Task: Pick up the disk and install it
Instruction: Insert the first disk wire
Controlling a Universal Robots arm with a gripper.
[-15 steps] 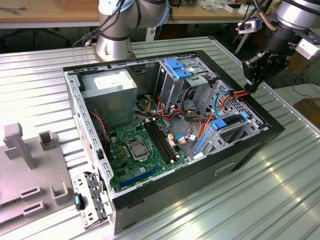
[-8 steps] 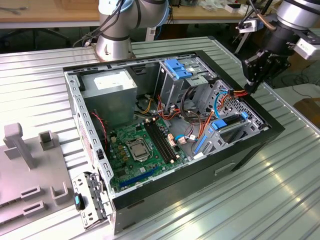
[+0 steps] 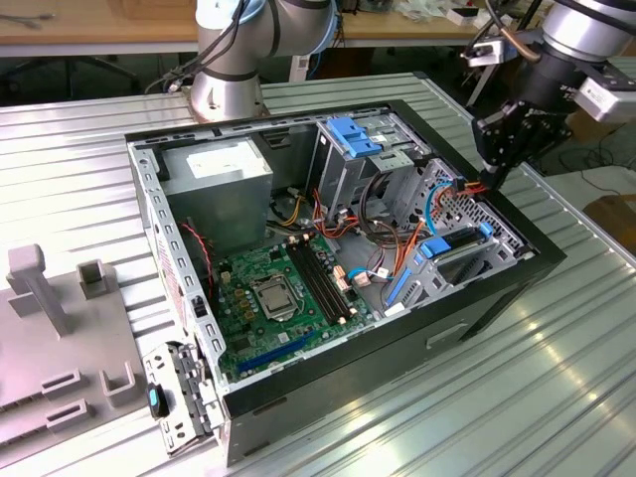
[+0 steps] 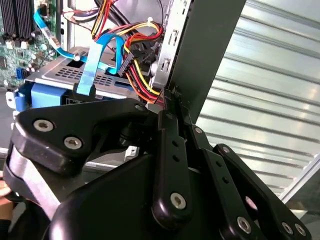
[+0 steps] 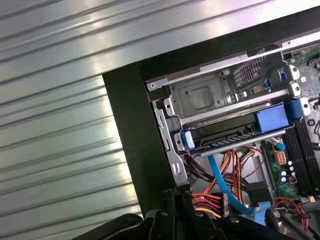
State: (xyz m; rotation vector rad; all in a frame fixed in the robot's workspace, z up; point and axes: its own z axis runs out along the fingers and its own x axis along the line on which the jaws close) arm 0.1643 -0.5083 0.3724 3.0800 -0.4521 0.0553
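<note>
The disk (image 3: pixel 455 250), grey metal with bright blue rails, lies in the drive bay at the corner of the open computer case (image 3: pixel 542 260) on the exterior view's right. Both wrist views show it too: the disk (image 5: pixel 235 131) sits between its blue rail ends, and a light-blue data cable runs over the disk (image 4: pixel 55 77). My gripper (image 3: pixel 489 177) hangs over the case's wall just beyond the bay, beside the orange and yellow power wires. Its black fingers (image 4: pixel 170 125) are shut with nothing seen between them.
A grey power-supply box (image 3: pixel 221 184), the green motherboard (image 3: pixel 278 298) and a drive cage with a blue bracket (image 3: pixel 353 134) fill the case. Loose wires (image 3: pixel 383 234) run through the middle. Grey fixtures (image 3: pixel 60 328) stand on the ribbed metal table (image 3: pixel 477 417). The arm's base (image 3: pixel 231 70) is behind the case.
</note>
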